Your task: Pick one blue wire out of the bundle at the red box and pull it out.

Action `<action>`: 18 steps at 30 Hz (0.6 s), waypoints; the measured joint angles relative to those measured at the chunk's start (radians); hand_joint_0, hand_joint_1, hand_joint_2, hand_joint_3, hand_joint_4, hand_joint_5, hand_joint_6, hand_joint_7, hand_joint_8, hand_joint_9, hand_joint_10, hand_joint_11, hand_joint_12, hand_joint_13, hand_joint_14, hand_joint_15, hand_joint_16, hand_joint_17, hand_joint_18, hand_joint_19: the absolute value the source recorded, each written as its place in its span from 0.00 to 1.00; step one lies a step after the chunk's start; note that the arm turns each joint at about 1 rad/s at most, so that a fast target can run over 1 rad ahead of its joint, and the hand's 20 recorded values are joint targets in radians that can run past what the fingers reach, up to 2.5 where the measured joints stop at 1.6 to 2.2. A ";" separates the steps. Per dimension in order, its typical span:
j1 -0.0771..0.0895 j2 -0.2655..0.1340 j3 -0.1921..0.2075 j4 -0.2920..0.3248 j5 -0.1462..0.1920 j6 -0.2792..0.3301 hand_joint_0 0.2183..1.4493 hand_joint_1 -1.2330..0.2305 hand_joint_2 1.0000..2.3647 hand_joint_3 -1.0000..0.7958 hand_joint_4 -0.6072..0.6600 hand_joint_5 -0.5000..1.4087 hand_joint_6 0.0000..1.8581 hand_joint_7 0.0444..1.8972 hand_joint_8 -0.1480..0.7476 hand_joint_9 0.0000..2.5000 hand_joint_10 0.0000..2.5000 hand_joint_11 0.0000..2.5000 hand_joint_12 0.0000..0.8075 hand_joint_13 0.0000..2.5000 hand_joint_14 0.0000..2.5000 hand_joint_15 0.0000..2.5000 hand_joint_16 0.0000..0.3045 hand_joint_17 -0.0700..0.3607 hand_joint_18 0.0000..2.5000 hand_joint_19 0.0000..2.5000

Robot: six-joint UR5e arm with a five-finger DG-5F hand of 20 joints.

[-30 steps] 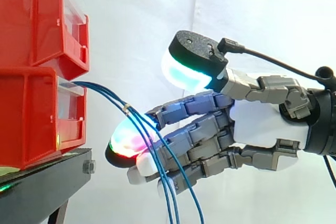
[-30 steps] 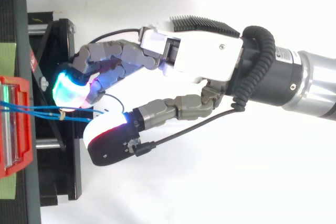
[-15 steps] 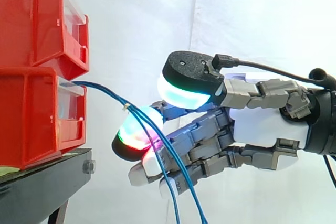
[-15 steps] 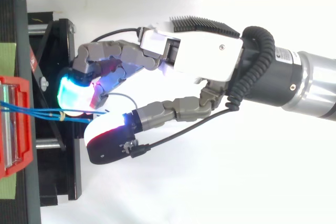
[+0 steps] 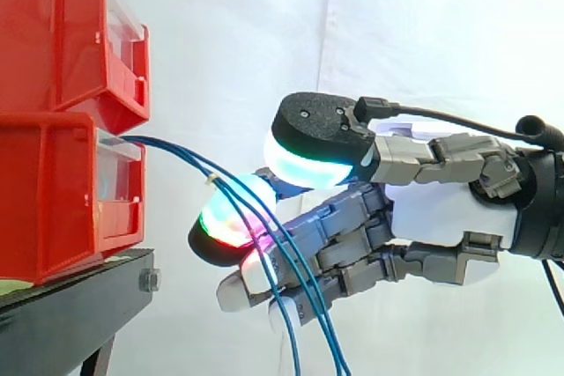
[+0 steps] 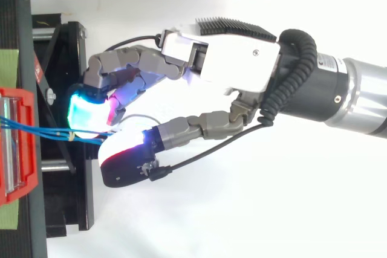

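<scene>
Several blue wires (image 5: 181, 158) from the red box (image 5: 53, 191) now hang beside the thumb and fingers of the hand (image 5: 441, 209), which has been closed more. One wire has not yet been picked apart.

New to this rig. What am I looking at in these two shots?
A robot arm ending in a robot hand; the coloured glow is the hand's own. One picture comes from a camera beside the work, looking level across it. The other comes from above, looking down. At the left, stacked red bins sit on a black stand before a white curtain. A bundle of blue wires, bound by a small tie, leaves the lower bin and hangs down past the hand. Whether the hand grips any wire, I cannot tell.
</scene>
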 measured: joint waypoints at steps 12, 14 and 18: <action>0.004 -0.038 0.002 0.068 0.006 0.001 0.29 0.39 0.01 0.34 0.72 0.19 0.31 0.63 0.60 0.32 0.00 0.19 0.57 0.27 0.00 0.11 0.21 0.50 0.28 0.17; 0.006 -0.039 0.004 0.073 0.008 0.001 0.29 0.38 0.01 0.34 0.72 0.19 0.31 0.63 0.60 0.32 0.00 0.19 0.56 0.27 0.00 0.12 0.21 0.50 0.28 0.17; 0.009 -0.040 0.008 0.074 0.012 0.001 0.29 0.38 0.01 0.35 0.71 0.19 0.33 0.61 0.60 0.32 0.00 0.19 0.56 0.27 0.00 0.12 0.21 0.50 0.29 0.17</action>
